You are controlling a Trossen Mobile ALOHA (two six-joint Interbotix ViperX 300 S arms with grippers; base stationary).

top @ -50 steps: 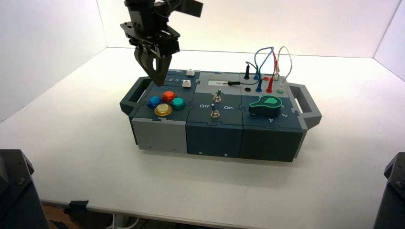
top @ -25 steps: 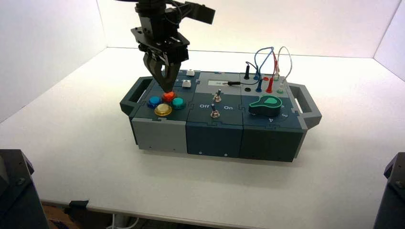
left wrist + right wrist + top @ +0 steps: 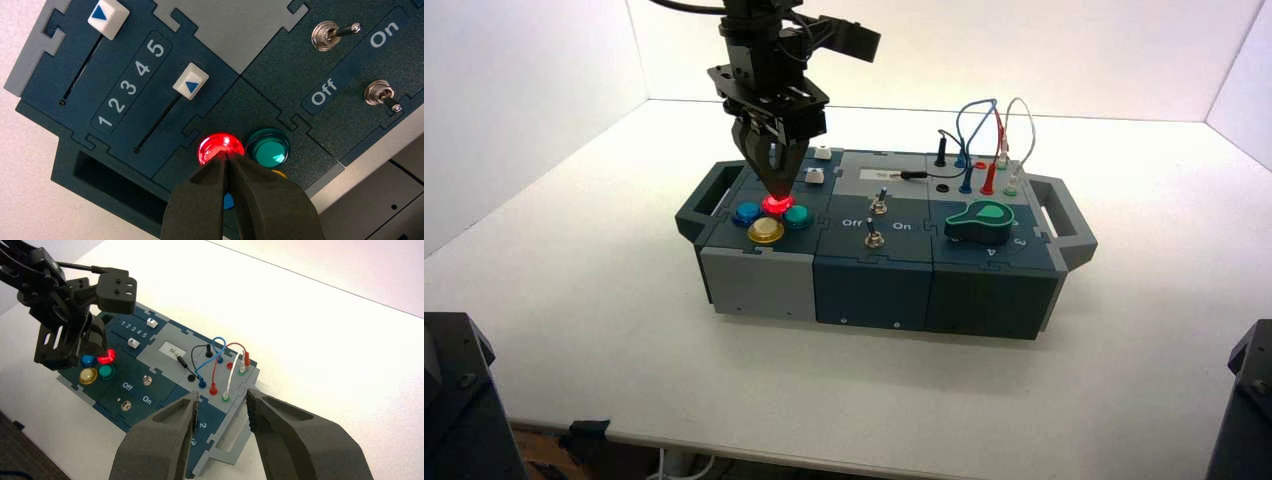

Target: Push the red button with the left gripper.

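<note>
Left gripper tip down on the lit red button, at the left end of your box.

Your desk (image 3: 574,270) carries the box (image 3: 879,270), handles at both ends. The left gripper (image 3: 227,159) stands over its left section, jaws pressed together and holding nothing, tips touching the red button (image 3: 216,145), which glows. That button sits at the back of the four-button cluster, the teal button (image 3: 270,151) just beside it. Your right gripper (image 3: 221,412) hangs clear of the box, jaws apart and empty.
</note>
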